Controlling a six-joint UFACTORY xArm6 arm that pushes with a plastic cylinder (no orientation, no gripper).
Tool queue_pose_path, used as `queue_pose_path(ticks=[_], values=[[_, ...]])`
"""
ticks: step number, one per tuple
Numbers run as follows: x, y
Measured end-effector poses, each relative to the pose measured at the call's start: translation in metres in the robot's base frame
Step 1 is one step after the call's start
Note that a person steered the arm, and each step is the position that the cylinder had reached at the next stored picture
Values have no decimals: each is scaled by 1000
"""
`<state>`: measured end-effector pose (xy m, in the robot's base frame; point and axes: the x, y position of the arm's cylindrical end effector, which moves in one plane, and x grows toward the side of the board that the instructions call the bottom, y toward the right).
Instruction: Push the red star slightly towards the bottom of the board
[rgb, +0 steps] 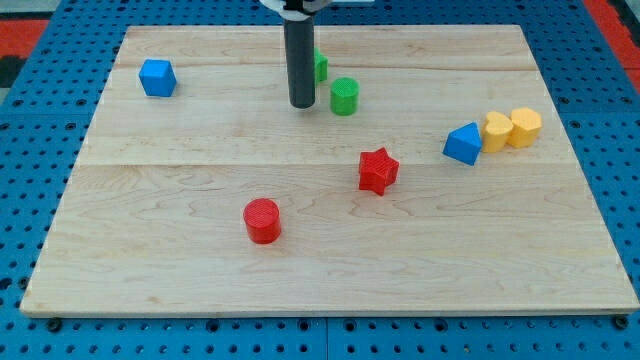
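The red star (378, 170) lies on the wooden board (200, 280), a little right of the middle. My tip (302, 105) is at the end of the dark rod near the view's top centre, up and to the left of the red star and well apart from it. A green cylinder (344, 96) stands just right of my tip. Another green block (320, 67) is partly hidden behind the rod.
A red cylinder (262, 221) sits below and left of the star. A blue block (157, 78) is at the upper left. A blue block (463, 144) and two yellow blocks (497, 131) (526, 127) cluster at the right.
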<state>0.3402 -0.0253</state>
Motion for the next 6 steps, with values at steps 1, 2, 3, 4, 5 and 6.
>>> queue_pose_path(ticks=[1, 2, 3, 4, 5, 6], values=[[-10, 1], [-19, 16], [-16, 38], [-3, 66], [10, 96], [11, 119]])
